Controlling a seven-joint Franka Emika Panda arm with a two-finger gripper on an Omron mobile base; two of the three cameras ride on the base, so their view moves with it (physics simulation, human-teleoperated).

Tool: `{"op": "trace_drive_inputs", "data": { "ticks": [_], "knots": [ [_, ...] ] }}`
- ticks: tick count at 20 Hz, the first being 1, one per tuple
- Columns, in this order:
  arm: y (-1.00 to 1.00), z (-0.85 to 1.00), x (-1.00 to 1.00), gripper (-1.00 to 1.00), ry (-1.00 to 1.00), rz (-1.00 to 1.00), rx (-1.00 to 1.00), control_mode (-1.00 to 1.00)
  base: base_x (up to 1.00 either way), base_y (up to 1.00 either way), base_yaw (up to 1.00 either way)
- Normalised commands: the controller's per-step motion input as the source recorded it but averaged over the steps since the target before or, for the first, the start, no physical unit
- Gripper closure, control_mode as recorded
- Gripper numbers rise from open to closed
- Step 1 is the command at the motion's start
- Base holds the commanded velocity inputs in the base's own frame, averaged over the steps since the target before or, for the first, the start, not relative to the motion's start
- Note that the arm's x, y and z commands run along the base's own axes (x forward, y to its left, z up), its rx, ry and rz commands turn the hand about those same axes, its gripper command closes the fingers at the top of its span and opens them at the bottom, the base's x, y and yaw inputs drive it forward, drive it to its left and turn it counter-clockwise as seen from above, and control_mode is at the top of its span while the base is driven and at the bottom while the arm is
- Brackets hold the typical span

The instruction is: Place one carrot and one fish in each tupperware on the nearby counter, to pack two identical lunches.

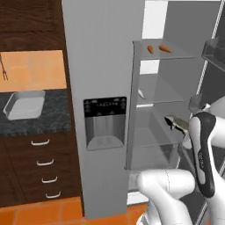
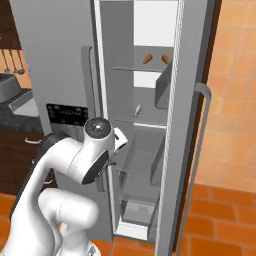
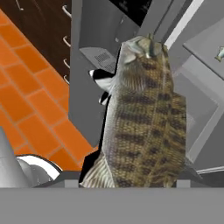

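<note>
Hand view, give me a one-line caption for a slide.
Claw holding a striped grey-brown fish outside the open fridge, orange tiled floor below.

Fish (image 3: 144, 118) skin looks scaly, mottled olive-brown with dark bars, matt. Fridge (image 1: 103, 66) is smooth brushed grey metal with translucent glassy shelves (image 1: 162, 55); counter (image 1: 52, 114) is polished dark marbled stone over dark wood-grain drawers (image 1: 44, 167). Tupperware (image 1: 24, 105) is smooth pale plastic, floor (image 3: 26, 109) matt orange tile.
</note>
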Motion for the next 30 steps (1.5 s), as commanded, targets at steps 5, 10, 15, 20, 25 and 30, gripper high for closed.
{"op": "trace_drive_inputs", "data": {
  "ticks": [5,10,15,20,25,30],
  "knots": [
    [0.0,0.0,0.0,1.0,0.0,0.0,0.0,1.0,-0.42,0.97,0.08],
    [0.0,0.0,0.0,1.0,0.0,0.0,0.0,1.0,0.26,1.0,0.0],
    [0.0,0.0,0.0,1.0,0.0,0.0,0.0,1.0,0.5,1.0,0.0],
    [0.0,0.0,0.0,1.0,0.0,0.0,0.0,1.0,0.79,1.0,-0.01],
    [0.0,0.0,0.0,1.0,0.0,0.0,0.0,1.0,0.95,0.97,-0.02],
    [0.0,0.0,0.0,1.0,0.0,0.0,0.0,1.0,1.0,0.15,-0.09]
  ]
}}
